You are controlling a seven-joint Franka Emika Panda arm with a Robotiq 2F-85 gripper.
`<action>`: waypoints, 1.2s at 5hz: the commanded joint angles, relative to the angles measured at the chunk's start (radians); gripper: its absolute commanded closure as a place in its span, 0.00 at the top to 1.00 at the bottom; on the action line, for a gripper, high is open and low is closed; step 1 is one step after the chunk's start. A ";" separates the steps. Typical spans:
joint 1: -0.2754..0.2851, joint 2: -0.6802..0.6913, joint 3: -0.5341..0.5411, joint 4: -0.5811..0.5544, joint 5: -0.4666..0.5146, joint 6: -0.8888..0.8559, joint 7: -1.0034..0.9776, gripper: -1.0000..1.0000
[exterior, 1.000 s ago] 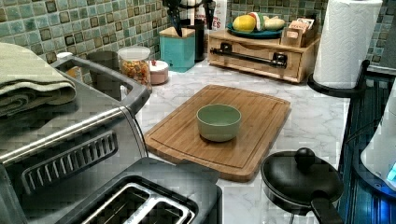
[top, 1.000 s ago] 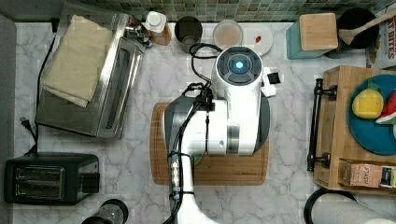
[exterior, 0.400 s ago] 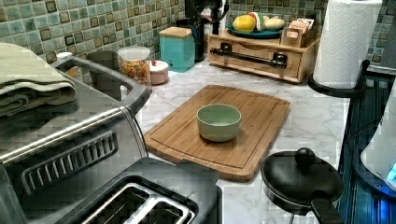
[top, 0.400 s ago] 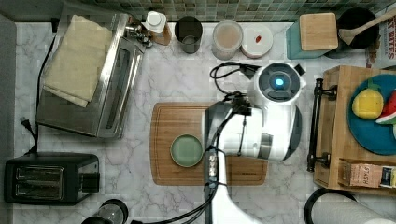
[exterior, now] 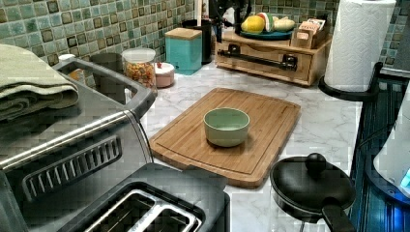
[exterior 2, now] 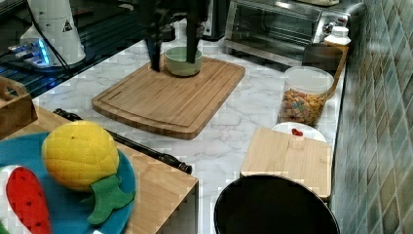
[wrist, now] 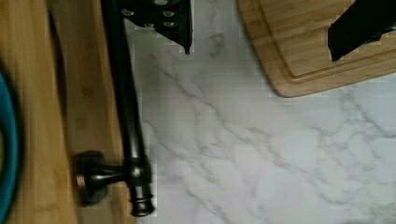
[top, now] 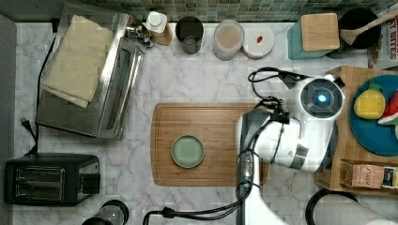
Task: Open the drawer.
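While its two black fingers [wrist: 161,21] stand well apart with bare marble between them, the gripper [wrist: 261,35] holds nothing; in the wrist view one finger sits right over the black bar handle [wrist: 128,107] and the other lies over a corner of the bamboo cutting board [wrist: 303,42]. That handle runs along the front panel of the drawer [exterior: 263,60], fixed to it by a round post near its end. In the left view the drawer appears pushed in, its front about flush with the light-wood box that carries it, and the dark gripper hangs just above the handle's far end.

In the top view the white arm [top: 291,136] reaches over the cutting board's right end toward the drawer unit at the top view's right edge. A blue plate [exterior 2: 63,214] with a yellow toy fruit [exterior 2: 80,153] and a red slice rests on top of the unit. A pale green bowl [top: 187,151] sits on the cutting board. A toaster oven [top: 101,89] with a folded cloth on it and a black toaster [top: 51,178] stand at the top view's left. Jars and a teal canister [exterior: 183,48] line the tiled wall, and a paper towel roll [exterior: 358,43] stands near the drawer unit.
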State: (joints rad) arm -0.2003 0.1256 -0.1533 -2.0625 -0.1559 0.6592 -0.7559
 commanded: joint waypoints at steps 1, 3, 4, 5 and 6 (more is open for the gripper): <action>-0.047 0.036 -0.025 -0.035 -0.154 0.145 -0.168 1.00; -0.072 0.087 -0.054 -0.008 -0.210 0.172 -0.176 1.00; -0.065 0.102 -0.089 0.012 -0.265 0.154 -0.114 1.00; -0.036 0.109 -0.133 0.042 -0.325 0.138 -0.065 1.00; -0.095 0.146 -0.082 0.053 -0.250 0.177 -0.122 1.00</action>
State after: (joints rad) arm -0.2615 0.2771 -0.2141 -2.1055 -0.3994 0.8413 -0.8877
